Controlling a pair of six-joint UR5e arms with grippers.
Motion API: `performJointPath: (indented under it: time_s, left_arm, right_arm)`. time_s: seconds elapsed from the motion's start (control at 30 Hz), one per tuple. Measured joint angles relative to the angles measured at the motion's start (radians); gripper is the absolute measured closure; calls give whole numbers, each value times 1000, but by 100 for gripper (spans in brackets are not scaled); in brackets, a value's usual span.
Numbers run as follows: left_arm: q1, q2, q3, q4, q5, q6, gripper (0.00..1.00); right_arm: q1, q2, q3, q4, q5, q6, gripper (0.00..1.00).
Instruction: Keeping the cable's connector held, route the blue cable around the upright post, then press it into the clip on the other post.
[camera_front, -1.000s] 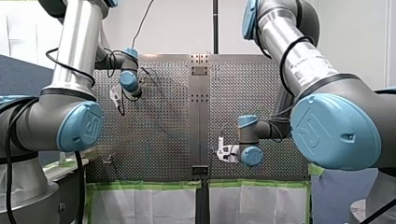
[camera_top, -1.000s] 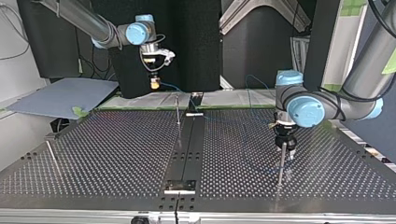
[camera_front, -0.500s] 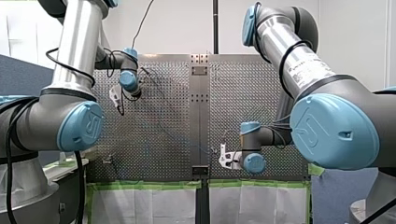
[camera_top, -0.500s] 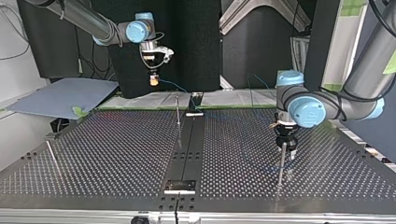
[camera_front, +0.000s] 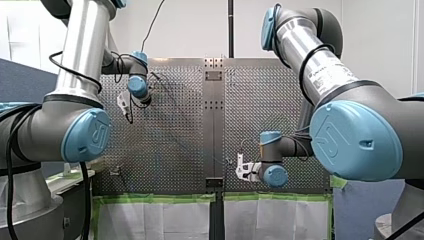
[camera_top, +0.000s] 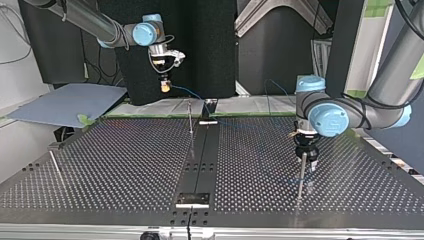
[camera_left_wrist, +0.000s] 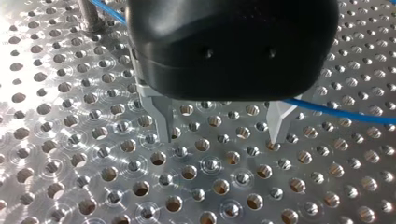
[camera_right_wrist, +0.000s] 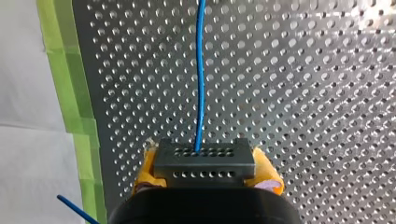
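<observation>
left jaws: spread, empty, over table (camera_left_wrist: 70, 140) | right jaws: pinching connector (camera_right_wrist: 204, 160) | blue cable (camera_right_wrist: 200, 79) runs ahead

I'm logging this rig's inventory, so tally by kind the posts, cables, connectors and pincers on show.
Posts: 3
Blue cable: 1
Connector: 1
Pincers: 2, my left pincer and my right pincer
Total: 7

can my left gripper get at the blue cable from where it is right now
Probably yes. My left gripper is open, low over the table, and the blue cable runs just past one finger, outside the gap, uncovered. A small shift should put it between the fingers.
</observation>
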Motion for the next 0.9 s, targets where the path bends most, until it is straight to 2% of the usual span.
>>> performJointPath:
  time_s: [0.23, 0.43, 0.7, 0.9]
  left_arm:
    - [-3, 0, 0, -2, 1, -4, 0]
    - [-4, -1, 0, -6, 2, -5, 0]
    - [-5, 0, 0, -8, 5, -18, 0]
    - [-3, 0, 0, -30, -20, -57, 0]
  right_arm:
    - [0, 7, 0, -2, -9, -2, 100]
    - [-1, 47, 0, -20, -3, -6, 100]
    - [-3, 57, 0, -25, 3, -6, 100]
    - [-3, 57, 0, -25, 3, -7, 100]
